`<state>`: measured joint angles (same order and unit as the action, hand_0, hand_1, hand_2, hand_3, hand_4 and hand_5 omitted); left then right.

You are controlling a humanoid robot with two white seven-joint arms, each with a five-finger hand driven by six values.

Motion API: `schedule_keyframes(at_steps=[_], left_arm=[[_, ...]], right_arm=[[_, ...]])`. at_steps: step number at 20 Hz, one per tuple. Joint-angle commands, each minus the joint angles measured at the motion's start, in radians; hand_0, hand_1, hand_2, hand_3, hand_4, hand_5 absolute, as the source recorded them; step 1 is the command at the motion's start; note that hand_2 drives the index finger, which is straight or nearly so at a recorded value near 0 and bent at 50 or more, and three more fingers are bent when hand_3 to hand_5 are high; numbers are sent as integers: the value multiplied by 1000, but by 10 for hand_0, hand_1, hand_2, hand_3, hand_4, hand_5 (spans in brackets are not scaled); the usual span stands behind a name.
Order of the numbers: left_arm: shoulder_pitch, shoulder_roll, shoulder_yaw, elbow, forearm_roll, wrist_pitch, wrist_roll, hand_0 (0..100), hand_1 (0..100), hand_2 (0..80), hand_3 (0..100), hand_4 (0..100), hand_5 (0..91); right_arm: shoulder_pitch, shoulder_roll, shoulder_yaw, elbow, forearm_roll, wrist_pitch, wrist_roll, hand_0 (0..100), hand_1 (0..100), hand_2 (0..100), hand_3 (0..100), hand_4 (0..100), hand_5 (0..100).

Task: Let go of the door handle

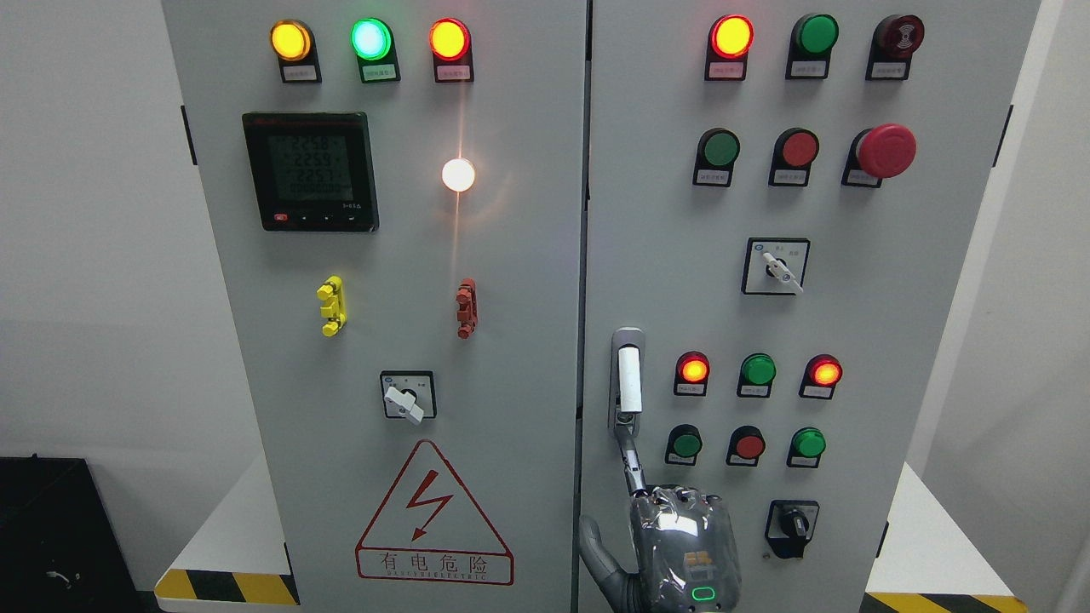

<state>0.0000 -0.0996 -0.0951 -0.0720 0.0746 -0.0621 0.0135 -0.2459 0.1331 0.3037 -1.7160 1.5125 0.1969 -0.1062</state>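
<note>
Door handle point(628, 380): a rigid, smooth lever, judged best gripped mid-shaft. It is touched at its lower end by one extended finger of the robot hand point(673, 536); nothing is clasped.

One robot hand point(673, 545) in view — grey metal w/ a glossy, clear-looking shell over the back. Small orange marks and a green-lit oval ring sit low on it. Fingers point(628, 460) thin, dark-jointed — thumb matte grey.

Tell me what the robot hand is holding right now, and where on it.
Nothing is gripped. The hand sits below the door handle, one finger stretched up to the handle's bottom end, the others not around it.
</note>
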Motion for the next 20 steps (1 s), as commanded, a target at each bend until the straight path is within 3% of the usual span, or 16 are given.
schedule_keyframes(at_steps=[1,20], left_arm=[[17,0,0,0,1,-1,0,120,556,0,0,0,0],[17,0,0,0,1,-1,0,120,556,0,0,0,0]], right_arm=[[0,-1,0,-1,0,1,-6,478,196,0,968,955,984],[-6,-3,-1,-37,11,1,-9,466,221,122,944,928,960]])
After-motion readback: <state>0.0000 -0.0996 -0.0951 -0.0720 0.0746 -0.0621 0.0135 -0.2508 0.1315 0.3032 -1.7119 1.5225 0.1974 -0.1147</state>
